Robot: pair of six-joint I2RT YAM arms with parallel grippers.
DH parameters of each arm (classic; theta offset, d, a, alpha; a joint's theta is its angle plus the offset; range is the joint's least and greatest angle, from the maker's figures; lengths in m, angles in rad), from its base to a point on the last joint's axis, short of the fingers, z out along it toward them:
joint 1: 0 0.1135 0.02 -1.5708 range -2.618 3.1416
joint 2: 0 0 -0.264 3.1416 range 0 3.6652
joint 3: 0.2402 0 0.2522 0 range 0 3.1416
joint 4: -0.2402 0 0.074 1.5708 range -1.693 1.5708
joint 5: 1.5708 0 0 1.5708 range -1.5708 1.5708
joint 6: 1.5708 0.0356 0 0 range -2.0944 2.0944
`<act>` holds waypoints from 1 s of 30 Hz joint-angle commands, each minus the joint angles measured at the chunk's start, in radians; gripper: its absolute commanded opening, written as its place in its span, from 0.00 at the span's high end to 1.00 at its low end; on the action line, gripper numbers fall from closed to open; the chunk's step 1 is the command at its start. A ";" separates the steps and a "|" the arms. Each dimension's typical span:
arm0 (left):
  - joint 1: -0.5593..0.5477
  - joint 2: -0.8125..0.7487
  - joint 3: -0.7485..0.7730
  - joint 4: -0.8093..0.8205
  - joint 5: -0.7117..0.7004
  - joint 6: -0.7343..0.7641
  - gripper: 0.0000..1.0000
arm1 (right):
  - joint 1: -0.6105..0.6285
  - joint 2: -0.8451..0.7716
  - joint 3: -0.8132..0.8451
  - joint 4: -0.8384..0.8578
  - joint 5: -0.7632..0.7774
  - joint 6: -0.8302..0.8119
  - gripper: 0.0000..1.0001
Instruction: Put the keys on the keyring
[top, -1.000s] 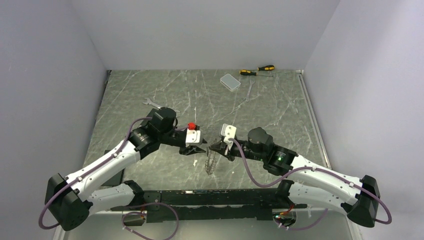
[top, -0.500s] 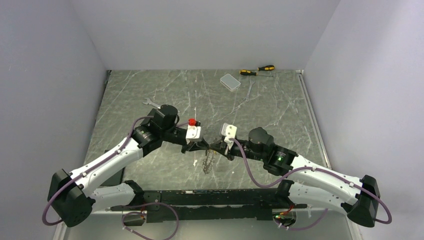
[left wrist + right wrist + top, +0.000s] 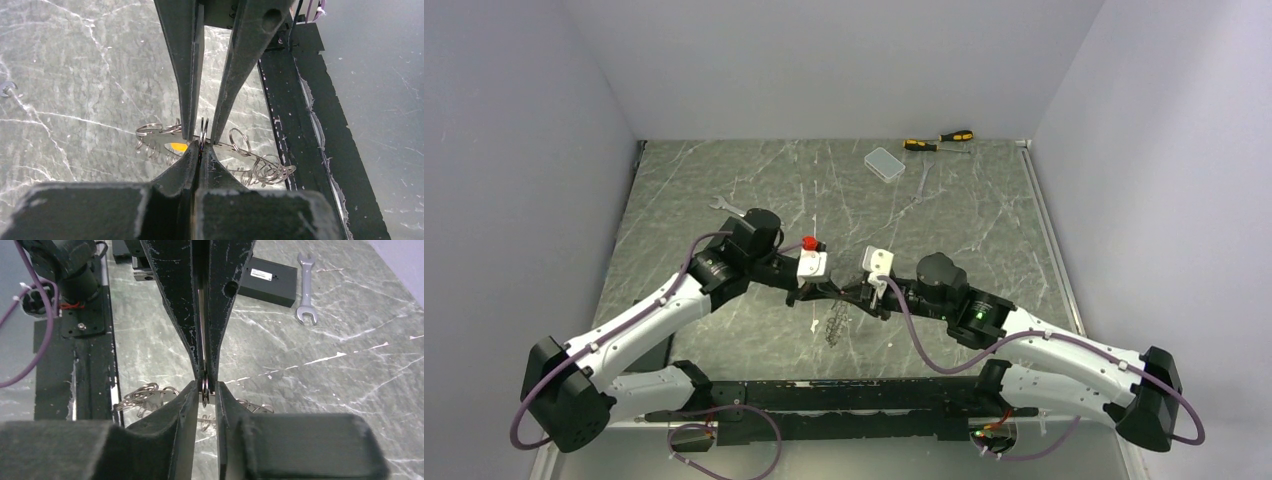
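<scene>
The keyring (image 3: 833, 325) is a silvery chain of small rings below where my two grippers meet, well above the table. In the left wrist view it stretches sideways (image 3: 260, 167), with the yellow-headed key (image 3: 177, 147) on it. The black-headed and pale keys cannot be made out. My left gripper (image 3: 826, 293) (image 3: 200, 146) is shut on one small ring (image 3: 203, 131) of the keyring. My right gripper (image 3: 852, 294) (image 3: 205, 388) faces it tip to tip, its fingers (image 3: 187, 395) slightly apart on either side of that same ring (image 3: 205, 390).
A silver spanner (image 3: 727, 208) (image 3: 305, 290) lies at the far left, and a flat black block (image 3: 267, 280) lies next to it. Yellow-and-black screwdrivers (image 3: 939, 140) and a small pale box (image 3: 884, 163) are at the back. A black rail (image 3: 844, 395) runs along the near edge.
My left gripper has closed on a ring. The hanging chain has shifted a little left.
</scene>
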 commanded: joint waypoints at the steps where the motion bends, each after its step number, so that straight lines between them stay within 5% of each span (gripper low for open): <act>1: -0.001 0.034 0.083 -0.077 -0.016 0.059 1.00 | 0.002 0.013 0.078 -0.058 0.022 -0.055 0.70; 7: -0.001 0.054 0.113 -0.147 -0.063 0.107 1.00 | 0.001 0.012 0.124 -0.198 0.061 -0.150 0.58; 30: -0.001 0.048 0.112 -0.176 -0.055 0.107 1.00 | 0.002 0.116 0.169 -0.107 -0.010 -0.123 0.65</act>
